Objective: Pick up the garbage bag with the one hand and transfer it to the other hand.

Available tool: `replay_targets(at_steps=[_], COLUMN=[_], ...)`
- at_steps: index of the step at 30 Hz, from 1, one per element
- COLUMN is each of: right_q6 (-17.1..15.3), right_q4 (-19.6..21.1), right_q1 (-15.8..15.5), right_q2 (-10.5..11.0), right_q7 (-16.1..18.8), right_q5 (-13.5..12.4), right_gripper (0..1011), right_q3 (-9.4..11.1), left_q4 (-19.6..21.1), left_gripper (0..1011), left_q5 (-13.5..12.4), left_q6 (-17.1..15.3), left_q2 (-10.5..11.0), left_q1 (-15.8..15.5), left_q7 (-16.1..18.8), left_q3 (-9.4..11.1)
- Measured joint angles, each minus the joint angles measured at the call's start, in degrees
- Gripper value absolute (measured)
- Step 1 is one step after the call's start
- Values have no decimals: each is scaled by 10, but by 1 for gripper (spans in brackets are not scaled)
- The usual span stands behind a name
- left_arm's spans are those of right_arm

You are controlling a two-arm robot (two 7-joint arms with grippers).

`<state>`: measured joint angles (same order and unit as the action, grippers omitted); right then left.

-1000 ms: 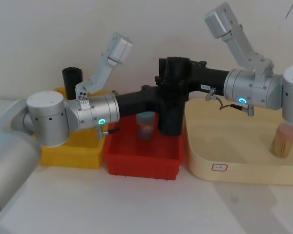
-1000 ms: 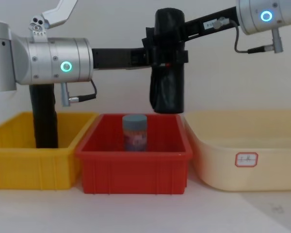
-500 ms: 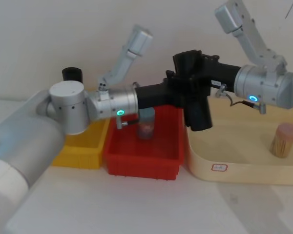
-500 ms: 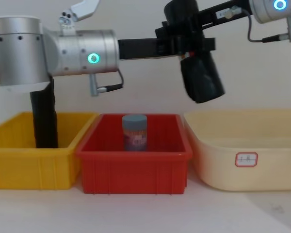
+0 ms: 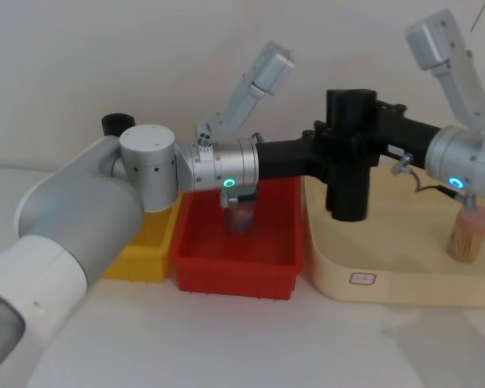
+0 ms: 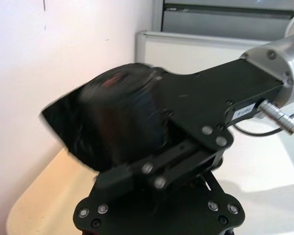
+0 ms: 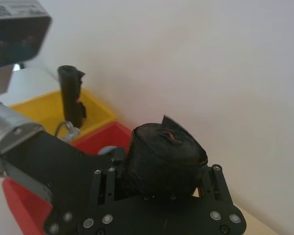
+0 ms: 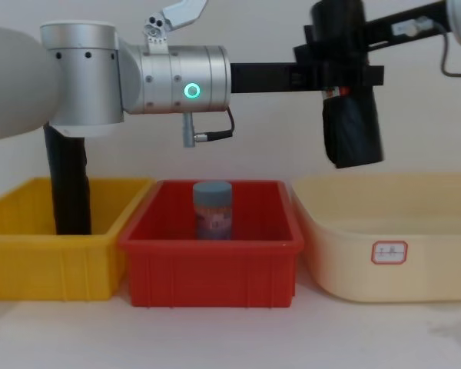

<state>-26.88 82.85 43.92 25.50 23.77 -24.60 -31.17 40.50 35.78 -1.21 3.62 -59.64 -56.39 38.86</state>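
The garbage bag (image 5: 349, 190) (image 8: 354, 131) is a thick black roll with a red label, held upright in the air over the left end of the cream tray (image 5: 404, 279). My left gripper (image 5: 347, 158) (image 8: 346, 77), on the green-ringed arm, reaches in from the left and is shut on the roll at mid-height. From the right, my right gripper (image 5: 356, 121) (image 8: 339, 34), on the blue-ringed arm, is shut on its upper part. The right wrist view shows the roll (image 7: 161, 156) clamped between two fingers. The left wrist view shows the roll (image 6: 112, 117) partly behind the right gripper's body.
A red bin (image 5: 234, 263) (image 8: 211, 265) holds a grey-lidded jar (image 5: 242, 217) (image 8: 213, 209). To its left, a yellow bin (image 5: 149, 250) (image 8: 46, 269) holds a slim black roll (image 5: 113, 124) (image 8: 69, 192). A tan cylinder (image 5: 466, 234) stands at the cream tray's right.
Both arms have carried the garbage bag to the right, from above the red bin to above the cream tray. It tilted on the way and now hangs upright.
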Motion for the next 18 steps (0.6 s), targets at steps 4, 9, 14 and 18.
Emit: replay_targets(at_steps=[4,9,14,18], right_q6=[-3,-5,-5,-2], right_q4=[8,10,5,-2], right_q1=[-15,-28,-32,-31], right_q2=[8,14,17,18], right_q7=[-9,-17,-20,-18], right_q5=[-3,-5,-5,-4], right_gripper=[737,738,737,738], right_q3=[13,25,34,37], left_q4=[-7,-8,-17,-34], left_gripper=[410,411,411,410], left_q5=[-14,-30,-45,-50], left_q6=[7,15,26,35], left_q2=[-2,-3,-4,-8], left_q1=[-8,-14,-21,-27], left_q7=[14,34,57,66], left_q3=[6,11,14,13])
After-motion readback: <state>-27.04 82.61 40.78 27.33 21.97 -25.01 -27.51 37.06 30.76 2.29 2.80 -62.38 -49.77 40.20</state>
